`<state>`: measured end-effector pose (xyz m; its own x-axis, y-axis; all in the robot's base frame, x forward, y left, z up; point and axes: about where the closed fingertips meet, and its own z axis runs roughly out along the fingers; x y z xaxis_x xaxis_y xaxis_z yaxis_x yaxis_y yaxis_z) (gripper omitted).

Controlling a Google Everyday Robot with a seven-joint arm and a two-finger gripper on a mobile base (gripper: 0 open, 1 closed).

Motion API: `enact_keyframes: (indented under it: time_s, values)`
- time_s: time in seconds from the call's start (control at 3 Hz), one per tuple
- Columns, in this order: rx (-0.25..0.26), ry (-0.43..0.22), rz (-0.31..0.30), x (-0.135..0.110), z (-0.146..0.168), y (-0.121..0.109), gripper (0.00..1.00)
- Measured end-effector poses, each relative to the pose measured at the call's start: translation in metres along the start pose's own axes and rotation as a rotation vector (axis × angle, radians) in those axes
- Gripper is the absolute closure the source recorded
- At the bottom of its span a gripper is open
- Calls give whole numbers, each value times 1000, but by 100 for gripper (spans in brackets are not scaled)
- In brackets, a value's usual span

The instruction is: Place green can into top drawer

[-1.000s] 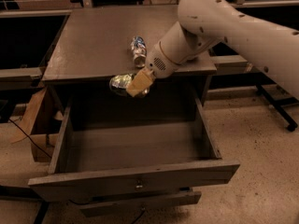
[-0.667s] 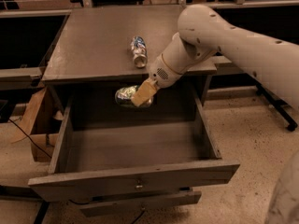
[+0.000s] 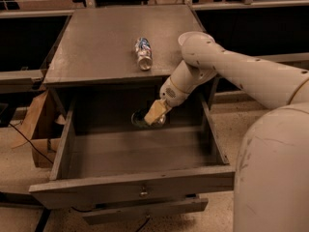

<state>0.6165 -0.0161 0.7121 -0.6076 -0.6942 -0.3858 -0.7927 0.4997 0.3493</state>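
Camera view: The gripper [image 3: 154,116] reaches down into the open drawer [image 3: 130,181], its tan jaws closed on the green can [image 3: 139,120], which shows as a dark, shiny shape just left of them. The can hangs at the rear of the drawer, under the front edge of the worktop [image 3: 96,47], a little right of centre. Whether it touches the drawer floor cannot be told.

A second ago the gripper held the can level with the worktop's front edge, above the back of the drawer. It then dropped below that edge, and it now sits lower again, well inside the cavity. The white arm [image 3: 231,71] has folded down with it, its elbow over the worktop's right front corner.

The carry looks all but done. The can is within the drawer's walls, and what appears to be left is setting it down and letting go. Because the body is dented and round, it may roll on release, though the drawer walls should keep it in.

A silver can [image 3: 143,53] lies on its side on the worktop, well apart from the gripper and where it lay a second ago. The knob [image 3: 143,193] sits at the centre of the drawer front, and a narrower front [image 3: 145,211] shows below.
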Motion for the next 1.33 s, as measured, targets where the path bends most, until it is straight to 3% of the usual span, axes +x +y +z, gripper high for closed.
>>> enact_keyframes:
  time_s: [0.33, 1.0, 1.33]
  values:
    - [-6, 14, 68, 14, 14, -13, 82]
    - [4, 15, 125, 24, 20, -21, 35]
    - [8, 15, 134, 26, 21, -21, 4]
